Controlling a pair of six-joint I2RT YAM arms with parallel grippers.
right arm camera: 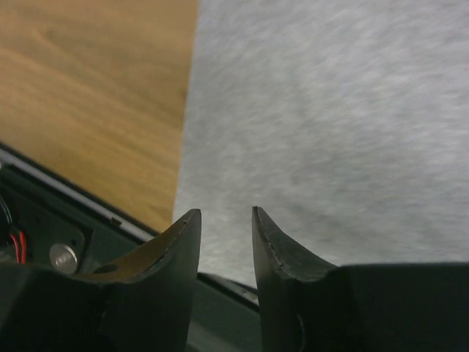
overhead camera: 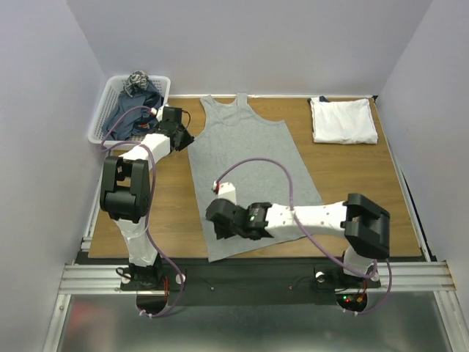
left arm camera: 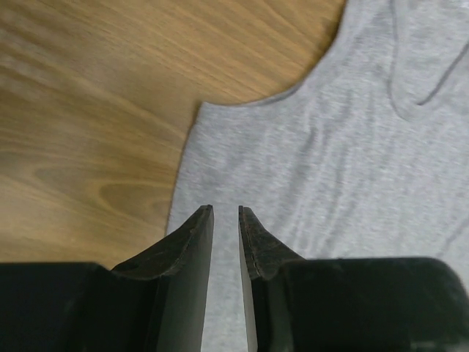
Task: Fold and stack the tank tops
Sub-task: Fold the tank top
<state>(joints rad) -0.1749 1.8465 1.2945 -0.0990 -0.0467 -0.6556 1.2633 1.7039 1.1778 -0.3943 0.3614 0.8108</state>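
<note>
Top external view: your left jaws at ten o'clock and right jaws at seven, parted and empty, overhang the grey tank top (overhead camera: 249,158), likely to fold it.

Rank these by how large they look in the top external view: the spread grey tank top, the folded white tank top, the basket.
1. grey tank top, clearly largest
2. basket, partly hidden by an arm
3. folded white tank top, slightly smaller than the basket
</note>
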